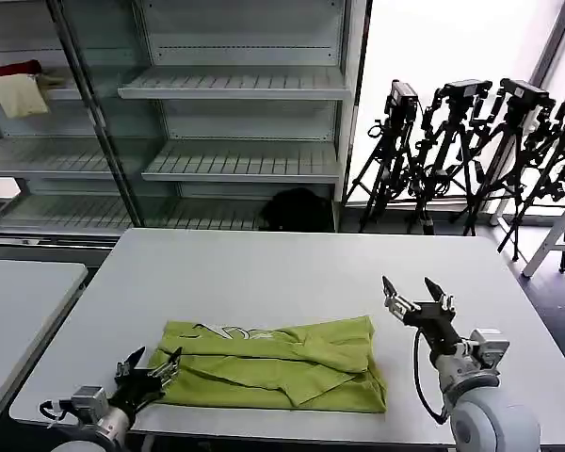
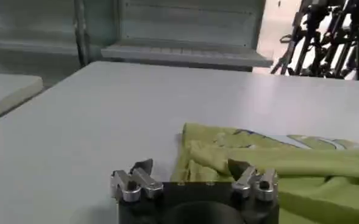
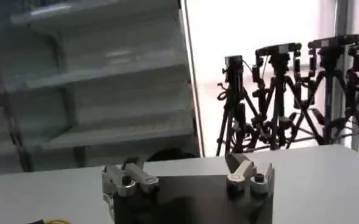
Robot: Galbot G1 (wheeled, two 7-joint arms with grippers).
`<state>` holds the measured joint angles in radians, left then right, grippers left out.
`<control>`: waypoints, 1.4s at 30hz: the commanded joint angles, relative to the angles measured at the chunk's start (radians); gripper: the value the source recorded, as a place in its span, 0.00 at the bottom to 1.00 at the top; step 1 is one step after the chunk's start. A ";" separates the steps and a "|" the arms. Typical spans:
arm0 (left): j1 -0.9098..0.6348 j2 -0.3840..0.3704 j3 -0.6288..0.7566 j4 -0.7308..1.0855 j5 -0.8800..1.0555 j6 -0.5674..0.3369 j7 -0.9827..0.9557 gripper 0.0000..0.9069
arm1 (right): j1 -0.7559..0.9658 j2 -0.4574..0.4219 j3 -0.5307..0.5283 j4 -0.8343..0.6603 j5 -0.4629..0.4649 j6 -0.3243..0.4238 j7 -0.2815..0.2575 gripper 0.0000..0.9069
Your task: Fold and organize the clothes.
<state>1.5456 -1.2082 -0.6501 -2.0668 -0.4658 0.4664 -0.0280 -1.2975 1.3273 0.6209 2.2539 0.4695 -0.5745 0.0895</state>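
Shirt folded on table, both grippers open

Lime-green cotton T-shirt (image 1: 278, 365) lies folded into a rough rectangle at the near middle of the grey table (image 1: 264, 273), white printed graphic (image 1: 231, 331) showing along its far edge. Left gripper (image 1: 152, 363) sits low at the shirt's near-left corner, fingers spread apart and holding nothing; in the left wrist view one fingertip (image 2: 240, 168) overlaps the cloth's edge, whether it touches cannot be told. Right gripper (image 1: 415, 292) is raised above the table just beyond the shirt's right end, fingers wide apart, empty. Metal shelving (image 1: 235, 85) and black camera tripods (image 1: 471, 151) stand behind the table.
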 commanded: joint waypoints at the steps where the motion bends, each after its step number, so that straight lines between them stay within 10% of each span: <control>1: -0.015 -0.036 0.035 0.028 0.011 0.014 -0.026 0.02 | 0.066 0.004 0.057 -0.002 0.102 -0.003 0.017 1.00; 22: -0.023 -0.043 0.023 0.031 0.055 -0.098 -0.026 0.00 | 0.081 -0.009 0.065 -0.026 0.078 -0.004 0.020 1.00; 32: -0.035 0.112 -0.308 -0.002 0.320 -0.166 0.102 0.00 | 0.087 -0.010 0.073 -0.057 0.079 -0.003 0.016 1.00; 42: -0.053 0.115 -0.291 -0.150 0.258 -0.078 0.116 0.00 | 0.076 -0.001 0.072 -0.065 0.059 -0.003 0.001 1.00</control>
<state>1.5002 -1.1268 -0.8731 -2.0895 -0.2390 0.3478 0.0535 -1.2186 1.3253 0.6886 2.1964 0.5373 -0.5778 0.0968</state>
